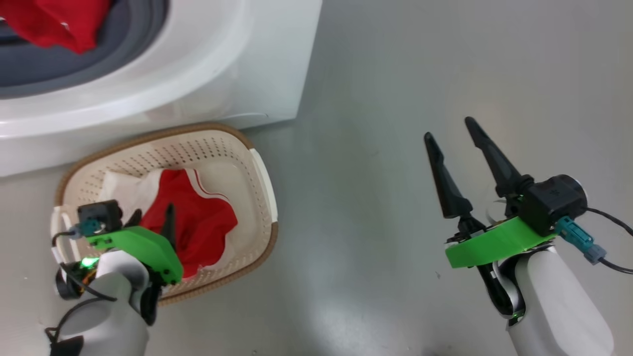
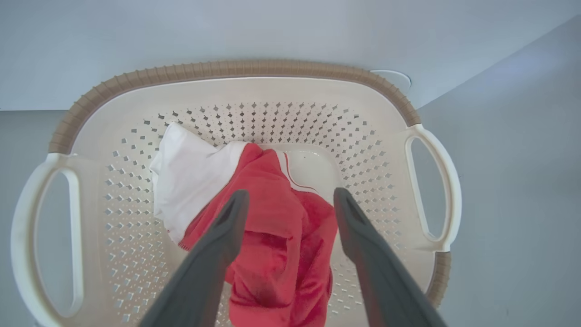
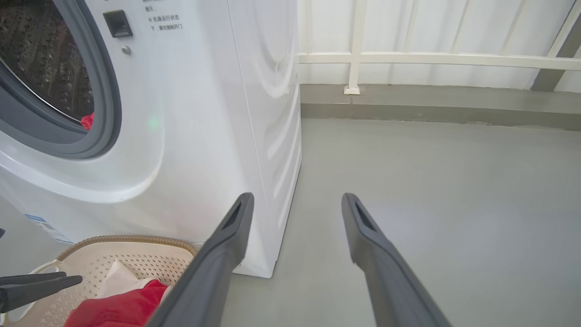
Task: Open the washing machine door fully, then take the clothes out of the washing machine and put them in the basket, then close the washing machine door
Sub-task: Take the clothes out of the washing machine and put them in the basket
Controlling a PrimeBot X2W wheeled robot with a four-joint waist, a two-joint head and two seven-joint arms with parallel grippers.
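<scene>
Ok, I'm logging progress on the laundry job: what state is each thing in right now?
washing machine: drum mouth uncovered, not yet emptied.
red garment: lying in the drum mouth.
clothes: red and white, lying in the basket.
basket: upright on the floor before the machine, partly filled.
left gripper: open, above the clothes.
right gripper: open, empty, over the floor.

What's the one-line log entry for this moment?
left pincer: open, above basket | clothes: some in basket, some in washing machine | right pincer: open, empty
</scene>
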